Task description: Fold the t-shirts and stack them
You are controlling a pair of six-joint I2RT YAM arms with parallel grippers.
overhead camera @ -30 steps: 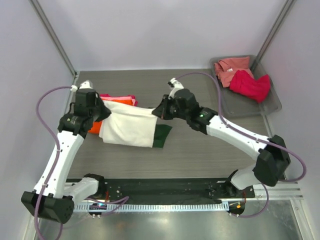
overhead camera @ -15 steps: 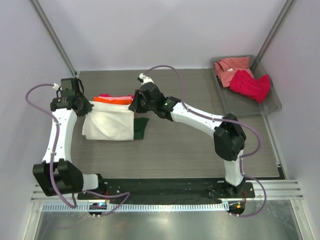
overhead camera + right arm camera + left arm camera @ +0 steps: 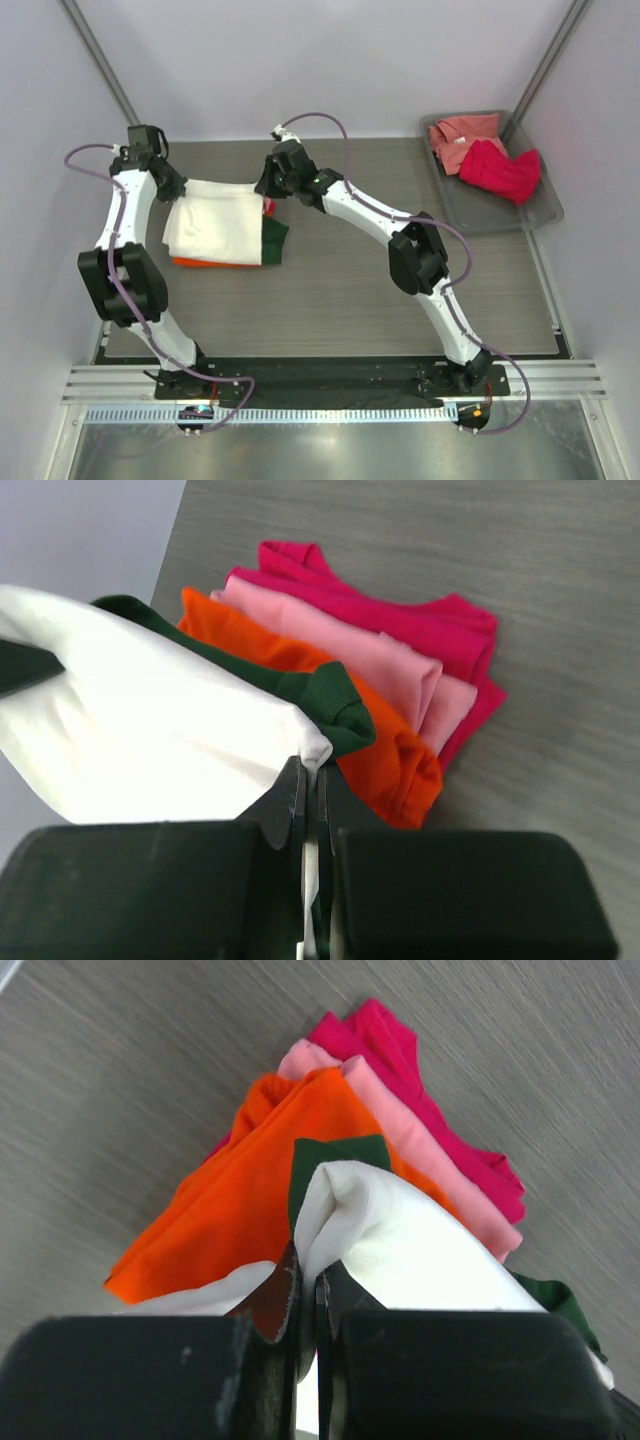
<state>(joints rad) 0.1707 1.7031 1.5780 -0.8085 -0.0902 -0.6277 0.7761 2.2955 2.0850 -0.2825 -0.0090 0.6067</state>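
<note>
Grey wood-grain table [image 3: 350,300] fills middle of top view; same surface behind in both wrist views. Grey tray [image 3: 495,212] at upper right, on table's far right corner. Pale walls [image 3: 320,60] on three sides. Slanted metal struts at upper left [image 3: 105,75] and upper right [image 3: 548,60]. Black mounting plate [image 3: 330,375] near bottom; toothed aluminium rail [image 3: 340,412] just below it.

A cream t-shirt [image 3: 215,222] is edged with dark green sleeves [image 3: 277,237], over an orange t-shirt [image 3: 230,1200], a pink t-shirt [image 3: 400,1145] and a magenta t-shirt [image 3: 400,1060]. A salmon t-shirt [image 3: 462,133] and a crimson t-shirt [image 3: 502,170] are seen in a grey tray [image 3: 490,216].
</note>
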